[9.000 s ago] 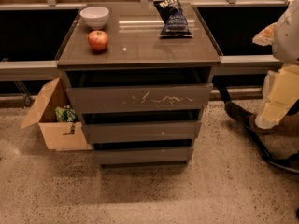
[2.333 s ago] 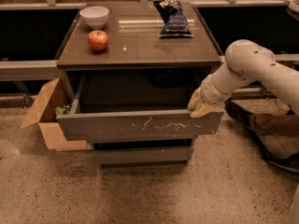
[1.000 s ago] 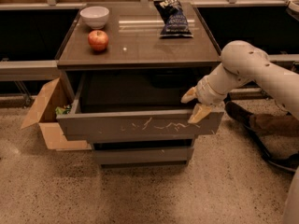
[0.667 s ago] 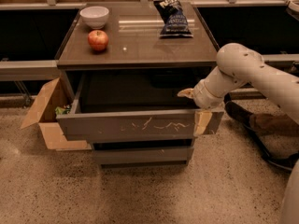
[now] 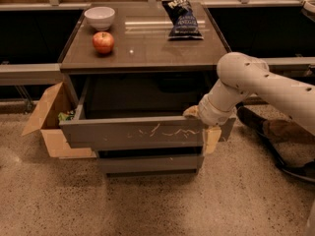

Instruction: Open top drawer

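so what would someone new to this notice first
The top drawer stands pulled well out of the cabinet, its scratched front facing the camera. A white arm reaches in from the right, with the gripper at the right end of the drawer front. On top of the cabinet sit a red apple, a white bowl and a dark chip bag.

The top drawer [image 5: 142, 132] stands pulled out, open from above below the tabletop [image 5: 147, 50]. The gripper [image 5: 201, 128] straddles its front's right end, fingers apart, arm [image 5: 266, 82] blocking that side. A cardboard box [image 5: 49, 117] crowds the left.
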You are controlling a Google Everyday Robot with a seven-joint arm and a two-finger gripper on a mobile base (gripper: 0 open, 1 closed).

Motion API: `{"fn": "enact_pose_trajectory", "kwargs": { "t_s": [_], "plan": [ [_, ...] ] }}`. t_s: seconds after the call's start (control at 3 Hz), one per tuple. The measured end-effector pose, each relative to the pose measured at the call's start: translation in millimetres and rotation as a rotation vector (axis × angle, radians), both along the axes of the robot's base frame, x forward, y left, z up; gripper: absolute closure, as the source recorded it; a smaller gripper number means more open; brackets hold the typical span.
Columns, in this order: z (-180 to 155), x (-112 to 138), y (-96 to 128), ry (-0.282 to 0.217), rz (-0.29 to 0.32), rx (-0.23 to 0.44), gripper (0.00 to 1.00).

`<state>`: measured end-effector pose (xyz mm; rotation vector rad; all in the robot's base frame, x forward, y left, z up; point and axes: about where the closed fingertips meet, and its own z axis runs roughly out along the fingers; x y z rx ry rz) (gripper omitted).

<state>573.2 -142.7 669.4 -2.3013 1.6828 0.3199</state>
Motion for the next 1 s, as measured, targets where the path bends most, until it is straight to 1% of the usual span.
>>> {"fn": "enact_pose_trajectory", "kwargs": {
  "t_s": [0.33, 0.67, 1.0],
  "plan": [
    [6.9, -19.6, 1.1, 0.016, 0.006, -0.014, 0.42],
    [11.5, -30.6, 0.3, 0.025, 0.004, -0.014, 0.65],
    [14.5, -36.2, -0.7, 0.026, 0.004, -0.001, 0.88]
  ]
}}
